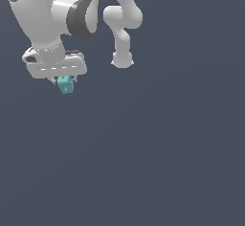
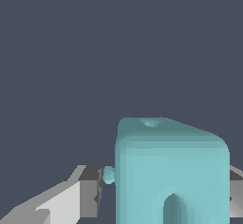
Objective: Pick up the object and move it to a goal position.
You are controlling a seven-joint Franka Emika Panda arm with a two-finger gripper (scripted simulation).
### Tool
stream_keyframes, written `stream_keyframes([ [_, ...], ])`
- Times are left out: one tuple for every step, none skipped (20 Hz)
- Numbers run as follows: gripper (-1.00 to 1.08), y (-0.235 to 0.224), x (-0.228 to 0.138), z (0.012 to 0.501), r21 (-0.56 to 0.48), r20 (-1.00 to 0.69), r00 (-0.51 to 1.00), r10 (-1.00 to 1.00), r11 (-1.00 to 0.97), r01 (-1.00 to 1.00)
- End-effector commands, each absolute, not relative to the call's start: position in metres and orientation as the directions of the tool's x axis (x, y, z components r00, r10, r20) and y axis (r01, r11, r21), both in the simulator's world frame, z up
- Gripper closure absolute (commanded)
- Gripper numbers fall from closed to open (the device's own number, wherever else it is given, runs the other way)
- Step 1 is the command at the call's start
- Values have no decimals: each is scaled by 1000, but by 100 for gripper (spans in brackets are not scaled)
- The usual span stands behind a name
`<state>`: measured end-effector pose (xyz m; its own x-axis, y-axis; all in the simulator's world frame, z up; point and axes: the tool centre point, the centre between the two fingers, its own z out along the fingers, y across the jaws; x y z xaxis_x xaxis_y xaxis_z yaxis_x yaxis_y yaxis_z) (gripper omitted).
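- Exterior view: the white arm [image 1: 81, 14] reaches in from the top edge, folds over, and ends in a bulky white hand at the exterior view's upper left.
- The gripper [image 1: 64, 82] points downward under that hand, and its short fingers are mostly hidden by the hand's body and by what sits between them.
- The object [image 1: 66, 84], a small teal blocky piece, hangs right at the fingertips, tucked just under the hand and far smaller than it.
- Nothing shows beneath the piece but the flat dark slate-blue background [image 1: 158, 158], which fills the rest of that picture; I cannot tell from it how far the piece is off any surface.
- In the wrist view, the teal piece [image 2: 171, 171] looms large, with rounded edges, a small dimple on its upper face, an arched notch cut into its near face, and a tiny knob sticking out of one side.
- One grey-and-white finger [image 2: 83, 192] stands just beside that knob, seemingly touching it, and a sliver of the other finger [image 2: 236, 192] shows hard against the opposite side of the piece.
- So the jaws look closed in on the teal piece, pinching it from both sides.
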<state>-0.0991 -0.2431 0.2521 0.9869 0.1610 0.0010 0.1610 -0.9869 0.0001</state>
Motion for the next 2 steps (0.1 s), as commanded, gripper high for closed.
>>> stream_keyframes([
  [108,-246,-99,255,0,0,987,162,-987,162],
  [108,-246,-99,256,0,0,987,162,-987,162],
])
